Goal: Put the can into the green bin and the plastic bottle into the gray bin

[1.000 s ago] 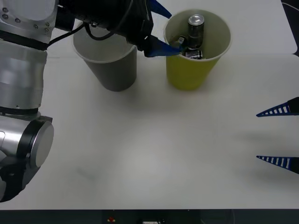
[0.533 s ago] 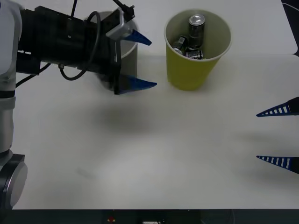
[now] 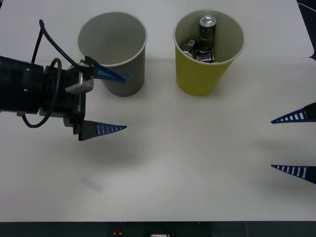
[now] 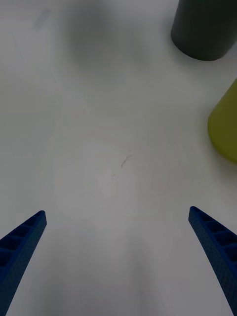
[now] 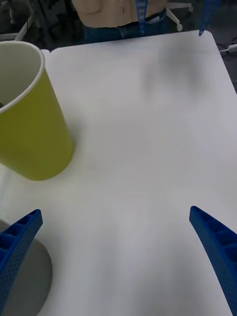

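White table (image 3: 197, 163) — chair legs (image 5: 173, 19) behind, probably.

Setting reads as a lab or office test room. A plain white worktop (image 3: 197, 163) serves as the working surface; past its far edge the left wrist view shows caster legs of an office chair (image 5: 174, 15) and a standing person (image 5: 123, 15).
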